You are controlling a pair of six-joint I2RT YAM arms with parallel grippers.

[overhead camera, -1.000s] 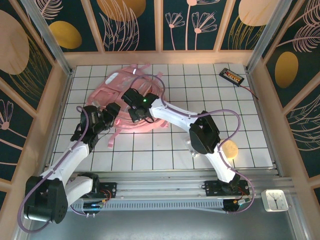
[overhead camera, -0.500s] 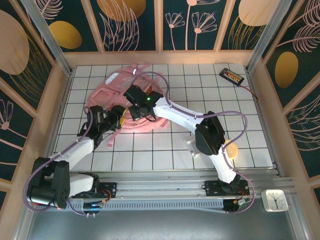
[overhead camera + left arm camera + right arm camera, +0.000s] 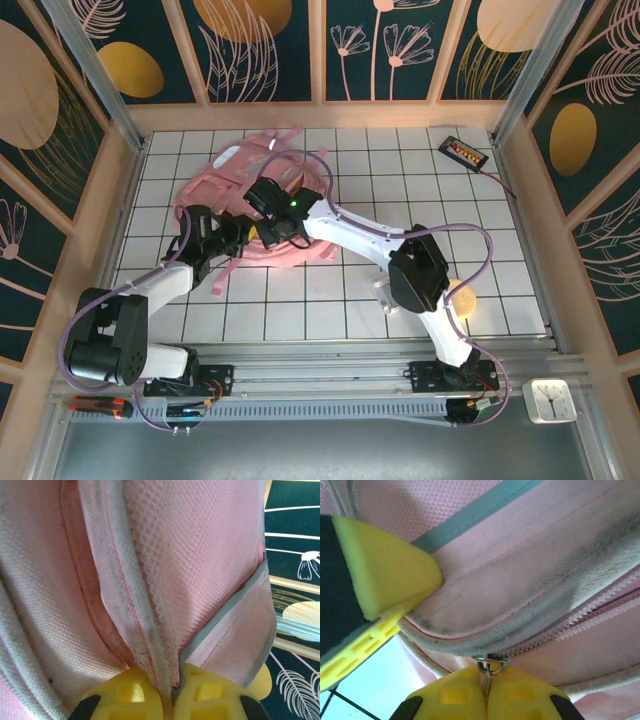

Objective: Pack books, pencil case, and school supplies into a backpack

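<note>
Since a second ago, the left gripper (image 3: 170, 692) has been shut from a spread stance and is pinched on a fabric fold of the backpack (image 3: 200, 555). The right gripper (image 3: 486, 692) is kept clamped on the zip pull (image 3: 489, 666). The backpack is laid on the table (image 3: 420, 170), far left, under both grippers.

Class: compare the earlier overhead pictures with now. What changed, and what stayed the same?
The left hand moved in toward the backpack and closed on a fold of its fabric. The right hand stayed shut on the zip pull.
</note>
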